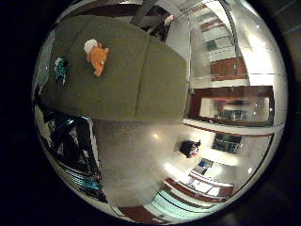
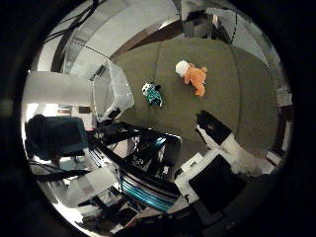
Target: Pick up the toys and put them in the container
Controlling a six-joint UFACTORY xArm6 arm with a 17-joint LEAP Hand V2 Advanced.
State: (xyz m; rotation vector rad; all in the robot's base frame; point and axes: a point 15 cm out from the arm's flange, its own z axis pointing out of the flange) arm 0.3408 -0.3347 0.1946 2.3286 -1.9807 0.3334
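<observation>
Lying on the olive bench, an orange toy sits upper right of centre in the thumb-side view, a teal toy near it, both apart from the clear container at left; the hand reaches in lower right, holding nothing, its curl unclear

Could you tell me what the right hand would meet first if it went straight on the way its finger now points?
Probably the olive table cover itself: the hand's finger points across bare cloth, roughly toward the orange toy, which lies further off. Depth is unclear.
</observation>
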